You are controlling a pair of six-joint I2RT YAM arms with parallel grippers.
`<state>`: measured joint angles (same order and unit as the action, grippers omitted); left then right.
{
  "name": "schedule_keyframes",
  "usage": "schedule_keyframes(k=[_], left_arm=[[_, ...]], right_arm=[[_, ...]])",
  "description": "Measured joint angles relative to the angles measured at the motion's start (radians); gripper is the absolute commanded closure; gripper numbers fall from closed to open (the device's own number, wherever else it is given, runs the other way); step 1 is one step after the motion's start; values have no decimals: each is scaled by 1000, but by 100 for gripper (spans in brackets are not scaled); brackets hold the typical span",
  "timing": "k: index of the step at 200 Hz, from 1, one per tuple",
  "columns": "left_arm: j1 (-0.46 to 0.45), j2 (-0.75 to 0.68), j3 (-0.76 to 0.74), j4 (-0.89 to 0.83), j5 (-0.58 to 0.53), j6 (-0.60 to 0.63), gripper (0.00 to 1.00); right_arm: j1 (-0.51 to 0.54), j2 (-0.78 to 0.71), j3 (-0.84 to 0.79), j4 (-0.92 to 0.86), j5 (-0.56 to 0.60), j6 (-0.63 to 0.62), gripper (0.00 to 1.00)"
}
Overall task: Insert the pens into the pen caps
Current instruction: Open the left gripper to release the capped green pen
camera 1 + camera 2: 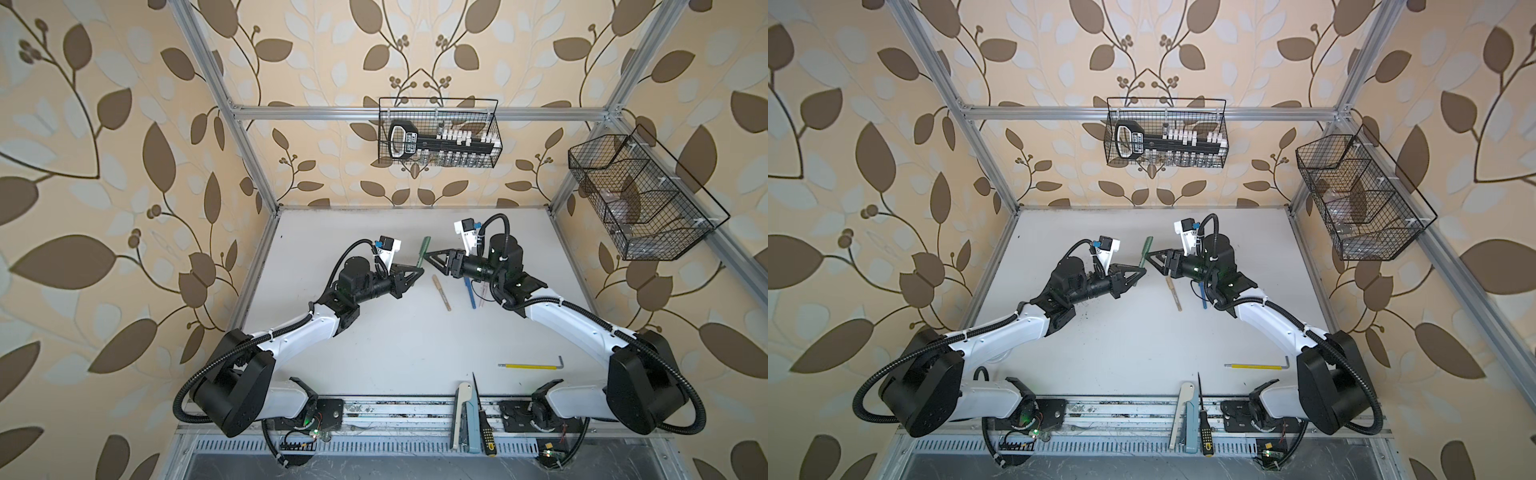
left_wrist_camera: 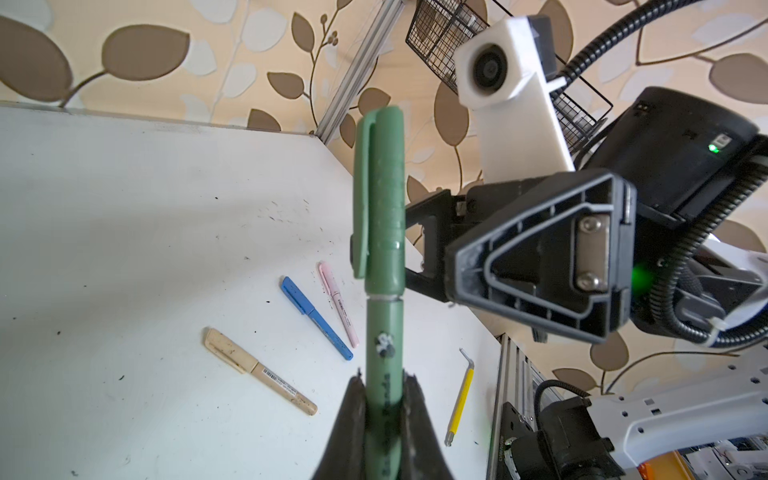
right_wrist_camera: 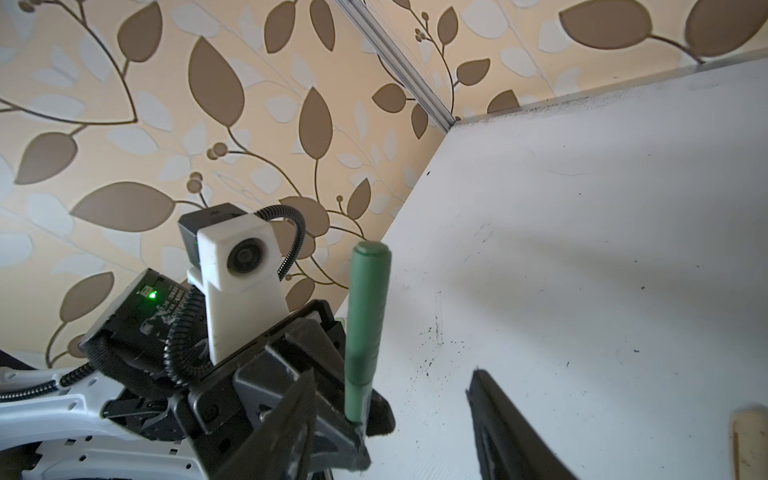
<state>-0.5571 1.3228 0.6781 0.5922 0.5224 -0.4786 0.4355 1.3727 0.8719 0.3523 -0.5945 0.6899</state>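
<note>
Clamps the green pen [image 2: 384,332] low on its barrel in the left gripper [image 2: 383,399], closed tight around it and held up off the tabletop [image 1: 374,332]. Carries the green cap [image 2: 380,191] pushed over the pen's upper end, with a thin seam showing at the join. Hangs the right gripper [image 1: 434,259] just beside that cap, spread apart and touching nothing. Finds the tan pen [image 2: 259,370], blue pen [image 2: 316,318] and pink pen [image 2: 338,309] lying capped on the tabletop, near one another, right of the middle in both top views. Shows a barcode sticker on the tan barrel, small print on the pink one and lettering along the green barrel, all too blurred to read. Shows a white label on the black handle inside the wire basket [image 1: 496,129], likewise illegible.
</note>
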Motion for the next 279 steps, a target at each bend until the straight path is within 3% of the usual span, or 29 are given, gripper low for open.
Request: schedule_keyframes(k=[69,148,218,226,241,260,279], left_arm=[[-1,2,0,-7,0,6,100],[-13,0,3,-64,-12,61,100],[-14,24,100,-183,-70,119,100],[-14,32,113,-201,-73,130,86],[-16,40,127,-230,-82,147,72],[-19,28,130,-220,-112,164,41],[-18,-29,105,-240,-156,168,24]], right_arm=[[0,47,31,64,-37,28,51],[5,104,76,67,-54,75,100],[23,104,77,94,45,72,100],[23,104,77,90,58,69,100],[18,102,82,53,56,58,100],[18,102,89,-50,24,26,100],[1,115,143,-178,19,-22,100]])
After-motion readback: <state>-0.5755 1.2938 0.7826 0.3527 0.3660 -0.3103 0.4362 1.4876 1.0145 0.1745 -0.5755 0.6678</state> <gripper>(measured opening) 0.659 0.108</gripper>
